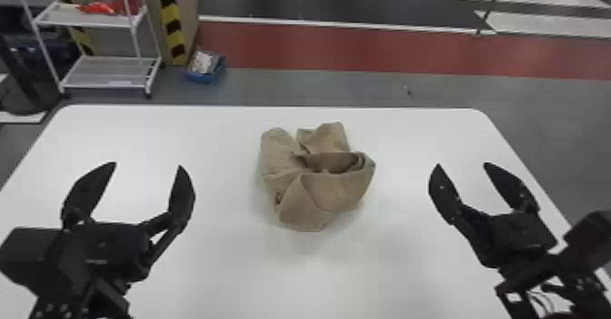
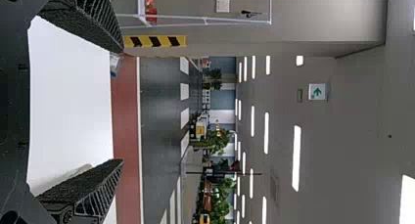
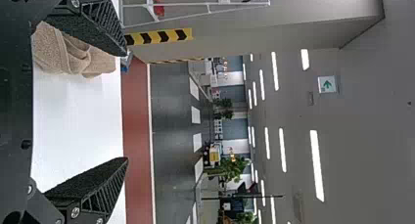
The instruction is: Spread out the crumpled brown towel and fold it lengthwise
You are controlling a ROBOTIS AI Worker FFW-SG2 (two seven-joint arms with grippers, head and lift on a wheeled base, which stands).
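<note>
Mid-counter (image 1: 227, 272): brown towel (image 1: 318, 193), crumpled in a heap, untouched. Left gripper (image 1: 147, 164) on one side, right gripper (image 1: 462, 164) on the other, both well apart from it, fingers parted, empty. Spreading comes first, I judge: pinch opposite sides shallowly, lift slightly, draw apart evenly; yanking may bunch it tighter.

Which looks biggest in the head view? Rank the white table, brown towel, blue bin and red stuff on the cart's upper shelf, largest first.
1. White table
2. Brown towel
3. Blue bin and red stuff: too alike in size to rank against each other.
</note>
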